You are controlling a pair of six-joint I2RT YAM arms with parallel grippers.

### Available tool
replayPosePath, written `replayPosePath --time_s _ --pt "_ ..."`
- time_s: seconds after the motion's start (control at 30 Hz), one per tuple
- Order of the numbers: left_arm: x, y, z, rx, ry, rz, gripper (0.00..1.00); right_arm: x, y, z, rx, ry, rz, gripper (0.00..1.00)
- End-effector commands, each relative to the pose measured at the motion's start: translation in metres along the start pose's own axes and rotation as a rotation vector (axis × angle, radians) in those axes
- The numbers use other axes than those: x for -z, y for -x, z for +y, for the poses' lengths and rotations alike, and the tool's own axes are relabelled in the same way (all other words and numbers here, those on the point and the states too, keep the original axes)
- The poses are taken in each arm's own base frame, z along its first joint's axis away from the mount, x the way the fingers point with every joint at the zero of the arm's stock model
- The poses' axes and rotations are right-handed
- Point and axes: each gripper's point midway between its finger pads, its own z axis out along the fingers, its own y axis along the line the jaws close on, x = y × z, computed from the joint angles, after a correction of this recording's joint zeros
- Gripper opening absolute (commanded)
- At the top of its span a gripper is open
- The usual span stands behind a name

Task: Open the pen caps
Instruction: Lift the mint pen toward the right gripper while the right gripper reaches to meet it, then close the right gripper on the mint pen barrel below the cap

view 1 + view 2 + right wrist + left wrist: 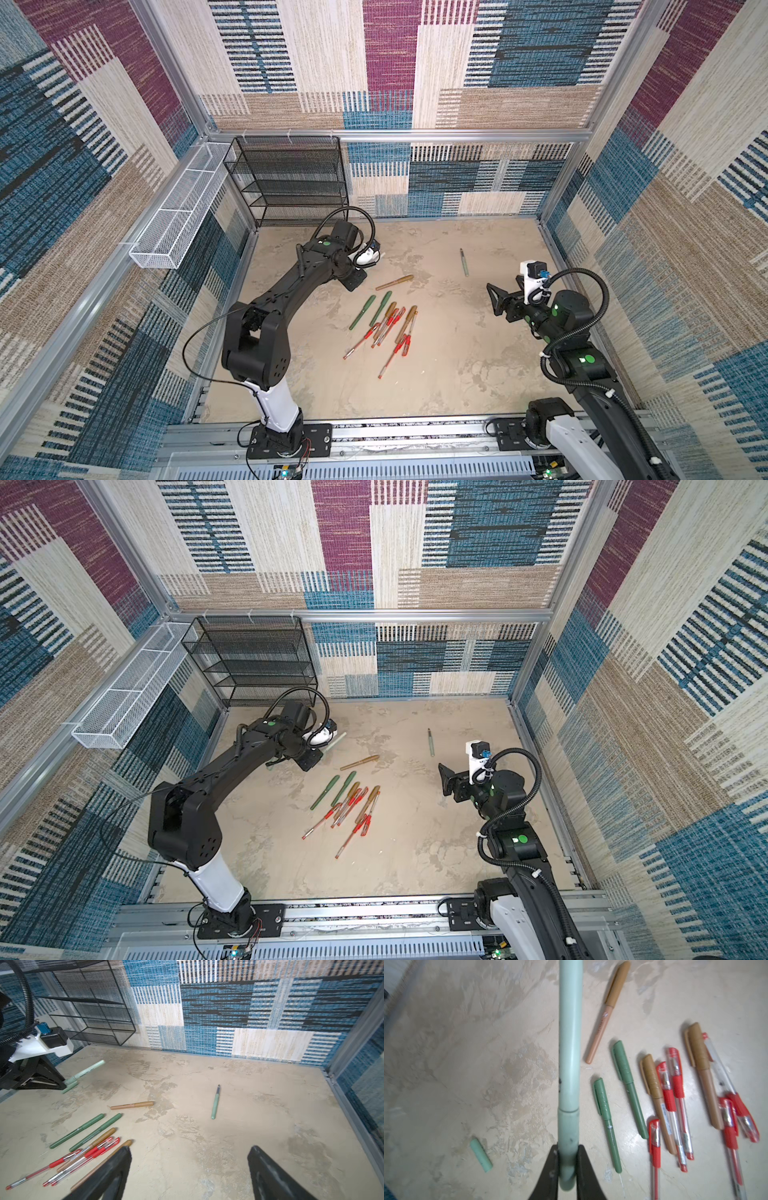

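Left wrist view: left gripper (568,1147) clamped on mint pen (569,1043), loose mint cap (481,1154) nearby; right wrist: right gripper (190,1148) apart.

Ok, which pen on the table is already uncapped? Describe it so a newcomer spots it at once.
From the black mesh shelf in the back left corner, follow the back wall toward the right gripper's side. A pale mint pen lies alone there, away from the central pile. Unlike those capped pens, it shows a bare dark nib.
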Motion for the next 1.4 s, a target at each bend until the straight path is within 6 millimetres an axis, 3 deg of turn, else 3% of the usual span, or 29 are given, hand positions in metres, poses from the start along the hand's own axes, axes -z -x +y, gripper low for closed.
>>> replayPosePath --time_s 0.0,0.2,0.4,0.57,0.7,0.8,0.9,1.03,1.37 --pt "0.018 0.002 -0.001 -0.284 0.089 0.016 0.00 -0.006 0.015 0.029 0.028 0.174 0.004 0.85" --pt "0.042 0.009 -0.012 -0.641 0.191 -0.020 0.00 -0.028 0.046 0.055 0.035 0.327 0.047 0.84" --pt "0.066 -0.002 -0.042 -1.081 0.216 -0.070 0.00 -0.064 0.051 0.079 -0.092 0.435 0.193 0.81" --pt "0.082 0.021 -0.030 -1.240 0.392 -0.134 0.00 -0.090 0.045 0.109 -0.193 0.533 0.298 0.78" --pt "0.092 0.046 -0.025 -1.462 0.621 -0.216 0.00 -0.102 0.047 0.149 -0.201 0.632 0.350 0.78" --pt "0.095 0.059 -0.025 -1.584 0.731 -0.238 0.00 -0.119 0.042 0.161 -0.246 0.612 0.431 0.77" --pt "0.108 0.075 -0.028 -1.630 0.824 -0.310 0.00 -0.124 0.042 0.186 -0.208 0.663 0.451 0.76" --pt "0.123 0.091 -0.032 -1.660 0.918 -0.389 0.00 -0.129 0.024 0.204 -0.178 0.689 0.507 0.72" --pt "0.122 0.087 -0.042 -1.695 0.895 -0.423 0.00 -0.139 -0.002 0.209 -0.161 0.701 0.566 0.54"
